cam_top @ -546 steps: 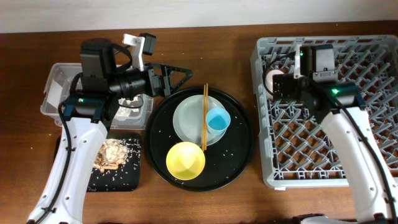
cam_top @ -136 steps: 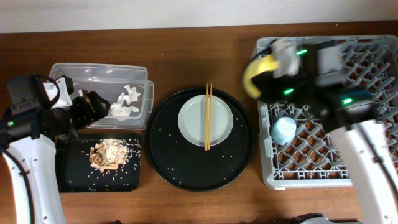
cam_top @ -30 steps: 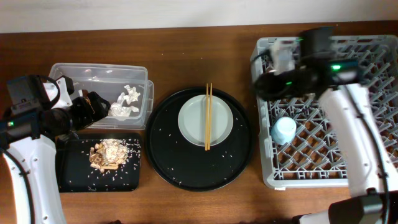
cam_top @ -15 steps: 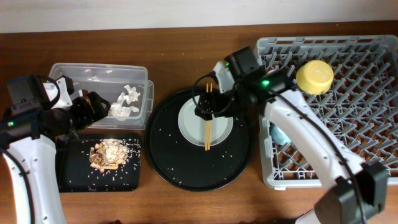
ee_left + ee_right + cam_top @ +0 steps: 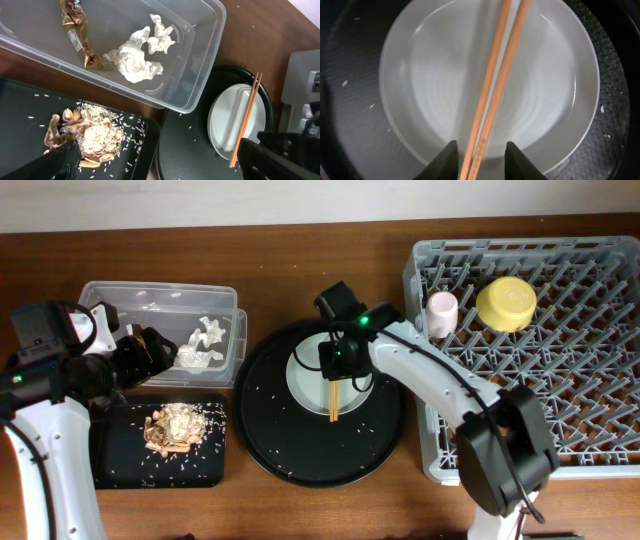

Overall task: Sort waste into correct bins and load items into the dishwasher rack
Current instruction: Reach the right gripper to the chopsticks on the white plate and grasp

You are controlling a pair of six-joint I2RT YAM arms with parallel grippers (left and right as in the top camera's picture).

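In the overhead view the right end effector [image 5: 335, 364] hung low over the pair of wooden chopsticks [image 5: 333, 402], which lay across the pale grey round plate [image 5: 305, 375] directly beneath it, the plate sitting on the large round black tray [image 5: 290, 442]. Off to its right stood the big grey plastic dishwasher rack [image 5: 560, 410], already holding the small pink cup [image 5: 441, 312] and the yellow bowl [image 5: 505, 302]. The left end effector [image 5: 145, 348] hovered at the near edge of the clear plastic rectangular tub [image 5: 100, 295], just above the shallow black rectangular tray [image 5: 120, 468]. From the left wrist view, its fingers stood wide apart and held nothing; ahead of them the crumpled white tissue paper [image 5: 140, 57] and the small brown wrapper scrap [image 5: 77, 30] lay in the tub, and the tan crumbly food scraps [image 5: 87, 137] lay on the rectangular tray just below. From the right wrist view, the right end effector's fingers [image 5: 445, 159] were parted, straddling the near end of both chopsticks without yet pinching them. The danger, as I judged it, lay in the closing. The sticks were loose, thin and resting on a smooth plate, so the fingers might catch only one, or make the pair scissor and roll away. A descent too deep would press the tips onto the plate and shove it across the round tray.
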